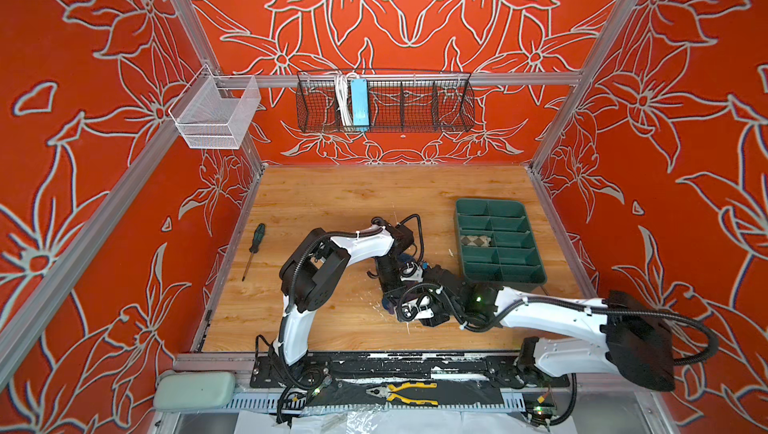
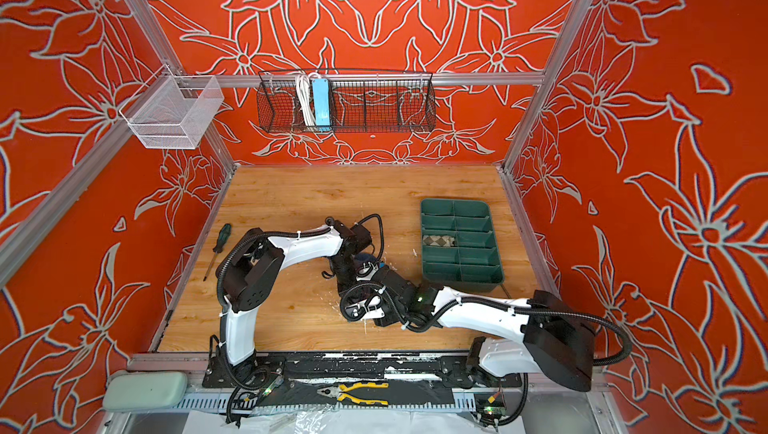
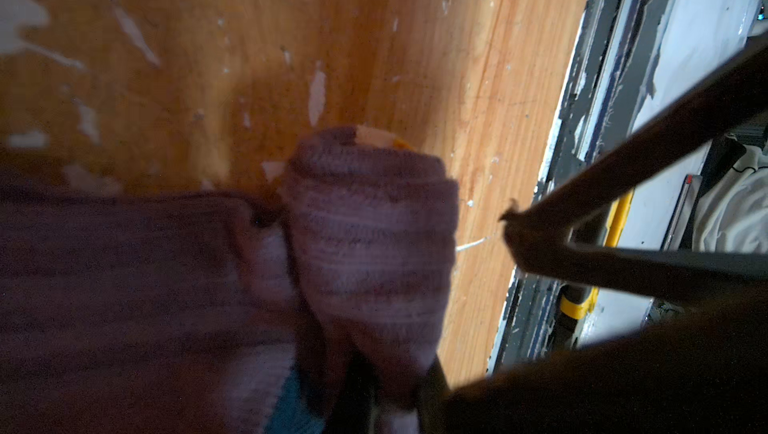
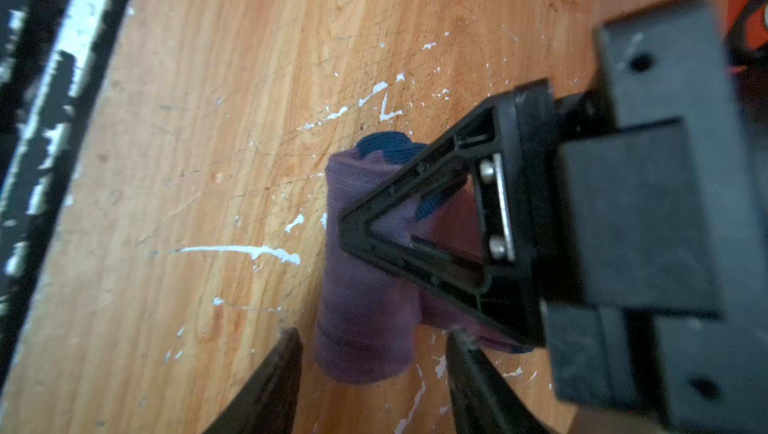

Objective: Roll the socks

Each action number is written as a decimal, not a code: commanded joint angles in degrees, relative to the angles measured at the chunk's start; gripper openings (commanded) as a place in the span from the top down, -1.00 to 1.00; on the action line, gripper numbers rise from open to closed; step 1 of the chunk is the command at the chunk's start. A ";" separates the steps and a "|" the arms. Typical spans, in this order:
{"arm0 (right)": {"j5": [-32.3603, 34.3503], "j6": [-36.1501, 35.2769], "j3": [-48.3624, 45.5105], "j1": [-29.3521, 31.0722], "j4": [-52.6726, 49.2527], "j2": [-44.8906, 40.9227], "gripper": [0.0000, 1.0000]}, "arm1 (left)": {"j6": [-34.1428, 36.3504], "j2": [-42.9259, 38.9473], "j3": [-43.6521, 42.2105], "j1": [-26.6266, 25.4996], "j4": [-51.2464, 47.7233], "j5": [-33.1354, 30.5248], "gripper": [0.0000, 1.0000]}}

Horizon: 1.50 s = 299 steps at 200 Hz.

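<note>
In both top views the left arm (image 1: 361,245) and right arm (image 1: 540,311) reached to the same spot over the middle of the wooden table (image 1: 332,203). The beige argyle sock (image 1: 476,241) lay in the green tray (image 1: 519,283), in the middle compartment of its left column.

In the left wrist view the left gripper (image 3: 395,386) was pinched narrow on the rolled purple sock (image 3: 370,236), which lay on the table.

In the right wrist view the right gripper (image 4: 374,336) stood wide. Its 2 fingertips (image 4: 286,353) were on either side of the roll's end, not clamping it.
</note>
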 commanded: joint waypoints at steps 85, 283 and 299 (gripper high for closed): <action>0.99 3.24 2.04 0.68 1.65 10.34 0.91 | -0.68 -3.26 -2.77 0.63 2.12 -2.30 0.73; -26.83 0.87 39.15 -10.53 -50.36 36.48 1.00 | -5.80 -83.49 -28.24 5.95 32.43 -24.80 -0.20; -27.16 0.86 40.26 -10.80 -50.47 37.73 1.00 | -4.02 -83.32 -27.21 5.92 33.97 -24.67 -0.29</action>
